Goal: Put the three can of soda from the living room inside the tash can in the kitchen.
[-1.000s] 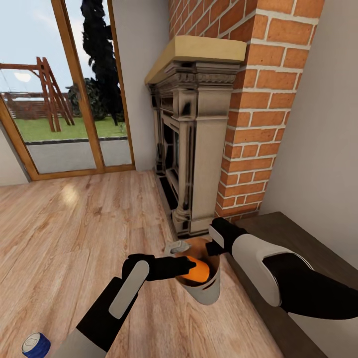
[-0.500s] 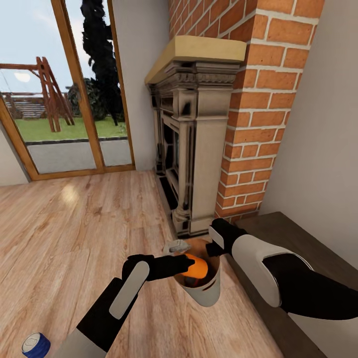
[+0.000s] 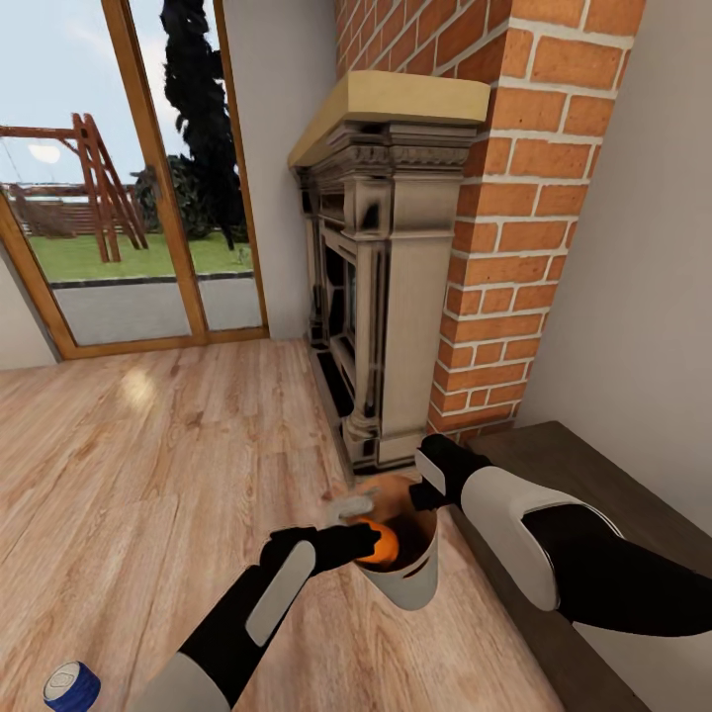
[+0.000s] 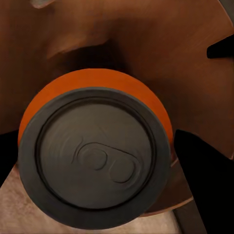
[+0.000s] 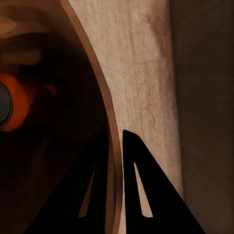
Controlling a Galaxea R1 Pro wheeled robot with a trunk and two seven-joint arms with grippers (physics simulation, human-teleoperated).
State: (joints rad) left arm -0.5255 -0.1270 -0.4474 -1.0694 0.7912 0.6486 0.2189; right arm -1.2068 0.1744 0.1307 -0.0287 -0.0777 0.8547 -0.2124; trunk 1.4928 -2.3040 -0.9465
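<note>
My head view bright: daylight through glass doors, shiny patch on wood floor. My wrist views dim, brown, soft. Edges look stretched.

Bin glossy brown inside; can matt metal top; floor wood planks.

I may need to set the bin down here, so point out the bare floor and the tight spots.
Free: the wood floor between the glass doors, the fireplace and the blue can. Crowded: around the trash can, with the right gripper clamped on its rim, the left gripper putting an orange can into its mouth, and the dark bench alongside.
</note>
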